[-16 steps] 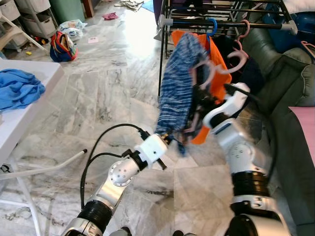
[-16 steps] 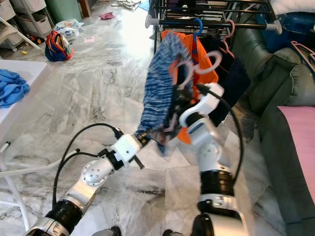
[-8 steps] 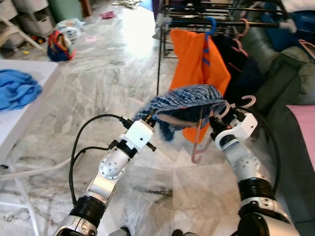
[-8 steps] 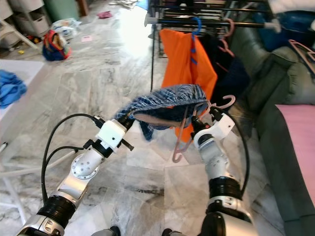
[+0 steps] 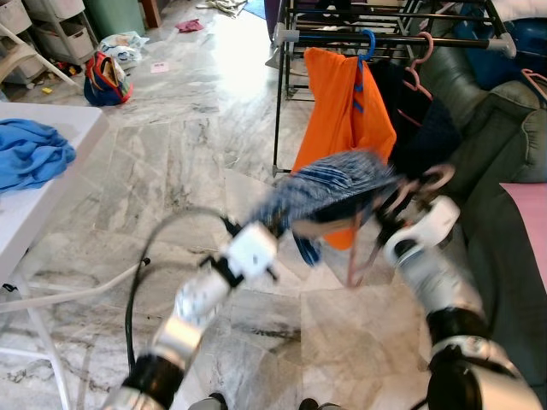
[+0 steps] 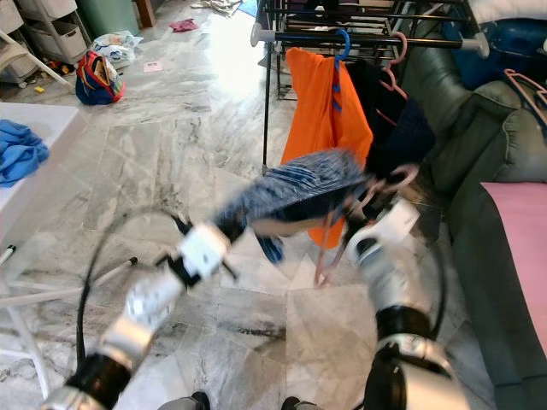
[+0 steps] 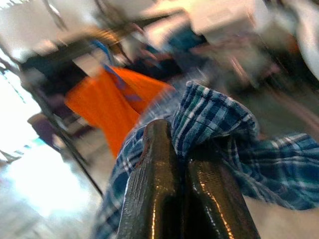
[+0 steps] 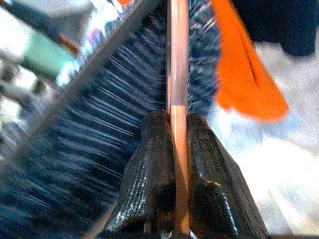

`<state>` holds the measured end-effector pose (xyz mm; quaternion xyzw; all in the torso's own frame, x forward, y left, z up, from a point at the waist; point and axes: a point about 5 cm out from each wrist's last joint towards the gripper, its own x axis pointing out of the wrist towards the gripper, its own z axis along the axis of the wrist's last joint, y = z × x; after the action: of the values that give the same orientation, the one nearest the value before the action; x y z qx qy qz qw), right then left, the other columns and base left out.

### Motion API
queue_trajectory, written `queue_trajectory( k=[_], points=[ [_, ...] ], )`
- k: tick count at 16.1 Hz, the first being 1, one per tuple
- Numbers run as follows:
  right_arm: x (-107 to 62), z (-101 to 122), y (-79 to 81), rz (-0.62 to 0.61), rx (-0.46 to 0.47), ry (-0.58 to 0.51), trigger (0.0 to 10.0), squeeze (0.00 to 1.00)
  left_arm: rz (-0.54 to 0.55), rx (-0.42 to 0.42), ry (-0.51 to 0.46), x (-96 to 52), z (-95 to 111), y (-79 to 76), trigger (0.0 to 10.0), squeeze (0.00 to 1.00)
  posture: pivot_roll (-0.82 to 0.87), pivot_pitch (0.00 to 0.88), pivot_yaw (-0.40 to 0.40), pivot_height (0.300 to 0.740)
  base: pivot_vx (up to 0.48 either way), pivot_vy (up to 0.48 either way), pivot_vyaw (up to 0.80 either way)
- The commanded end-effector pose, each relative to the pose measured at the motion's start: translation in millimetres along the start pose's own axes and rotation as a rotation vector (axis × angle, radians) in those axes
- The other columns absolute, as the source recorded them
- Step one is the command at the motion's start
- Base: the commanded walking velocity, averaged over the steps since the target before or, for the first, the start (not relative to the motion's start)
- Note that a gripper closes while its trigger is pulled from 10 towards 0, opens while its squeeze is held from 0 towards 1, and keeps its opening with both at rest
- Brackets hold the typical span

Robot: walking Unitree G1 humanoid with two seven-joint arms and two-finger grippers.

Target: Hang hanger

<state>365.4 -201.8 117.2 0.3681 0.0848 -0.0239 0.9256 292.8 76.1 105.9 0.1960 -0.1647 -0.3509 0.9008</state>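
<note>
A blue plaid shirt point(image 5: 329, 184) on a pink hanger point(image 5: 420, 181) is stretched roughly level between my two grippers, in front of the black clothes rack point(image 5: 385, 38). My left gripper point(image 5: 278, 224) is shut on the shirt's cloth point(image 7: 209, 124), its fingers point(image 7: 152, 164) pinched together. On the other side, my right gripper point(image 8: 178, 144) is shut on the pink hanger's thin bar point(image 8: 178, 74), below its hook. An orange shirt point(image 5: 342, 111) hangs from a blue hanger on the rack just behind. Both arms are blurred.
Dark garments and pink hangers point(image 5: 419, 60) hang on the rack. A green sofa point(image 5: 504, 171) lies to the right. A white table point(image 5: 51, 205) with a blue cloth point(image 5: 34, 154) stands at left. A bag point(image 5: 107, 81) and clutter lie on the marble floor beyond.
A second ago the shirt was held upright and high near the rack. It has come down to lie level between both grippers, and both arms are now blurred in motion.
</note>
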Motion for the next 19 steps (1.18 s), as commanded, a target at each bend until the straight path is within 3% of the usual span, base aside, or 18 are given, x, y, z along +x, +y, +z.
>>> queue_trajectory(
  k=[1, 3, 4, 5, 6, 8, 9, 13, 15, 19],
  points=[
    [2.8, 28, 15.8, 0.07, -0.002, -0.125, 10.0, 0.0, -0.05, -0.028, 0.031, -4.0, -7, -11.3, 10.0, 0.0, 0.05, 0.17, -0.037, 0.74, 0.0, 0.0, 0.0],
    [3.8, 45, 33.0, 0.138, -0.037, -0.212, 10.0, 0.0, -0.104, -0.061, 0.066, -7.6, -14, -23.3, 10.0, 0.0, 0.05, 0.171, -0.038, 0.74, 0.0, 0.0, 0.0],
    [3.4, 50, 52.1, 0.231, -0.104, -0.254, 10.0, 0.0, -0.118, -0.103, 0.075, -7.1, -15, -27.1, 10.0, 0.0, 0.04, 0.171, -0.04, 0.74, 0.0, 0.0, 0.0],
    [2.9, 49, 61.2, 0.272, -0.12, -0.263, 10.0, 0.0, -0.119, -0.108, 0.076, -6.2, -15, -27.7, 10.0, 0.0, 0.04, 0.171, -0.041, 0.74, 0.0, 0.0, 0.0],
    [0.1, 41, 88.9, 0.415, -0.145, -0.246, 10.0, 0.0, -0.128, -0.1, 0.084, -2.0, -16, -28.9, 10.0, 0.0, 0.04, 0.17, -0.043, 0.74, 0.0, 0.0, 0.0],
    [-5.1, 31, 110.0, 0.533, -0.136, -0.226, 10.0, 0.0, -0.145, -0.077, 0.108, 2.1, -19, -31.3, 10.0, 0.0, 0.04, 0.17, -0.046, 0.74, 0.0, 0.0, 0.0],
    [-7.9, 24, 120.8, 0.588, -0.111, -0.197, 10.0, 0.0, -0.184, 0.014, 0.13, 2.9, -22, -35.6, 10.0, 0.0, 0.04, 0.17, -0.047, 0.74, 0.0, 0.0, 0.0],
    [-14.0, 16, 131.1, 0.649, -0.105, -0.146, 10.0, 0.0, -0.222, 0.097, 0.163, 2.9, -29, -42.7, 10.0, 0.0, 0.03, 0.172, -0.046, 0.74, 0.0, 0.0, 0.0],
    [-18.1, 15, 134.6, 0.683, -0.125, -0.132, 10.0, 0.0, -0.259, 0.186, 0.18, 2.1, -33, -47.2, 10.0, 0.0, 0.03, 0.173, -0.049, 0.74, 0.0, 0.0, 0.0],
    [-21.6, 0, 128.9, 0.675, -0.376, -0.123, 10.0, 0.0, -0.227, 0.166, 0.161, 4.5, -31, -45.4, 10.0, 0.0, 0.03, 0.172, -0.054, 0.74, 0.0, 0.0, 0.0]
  ],
)
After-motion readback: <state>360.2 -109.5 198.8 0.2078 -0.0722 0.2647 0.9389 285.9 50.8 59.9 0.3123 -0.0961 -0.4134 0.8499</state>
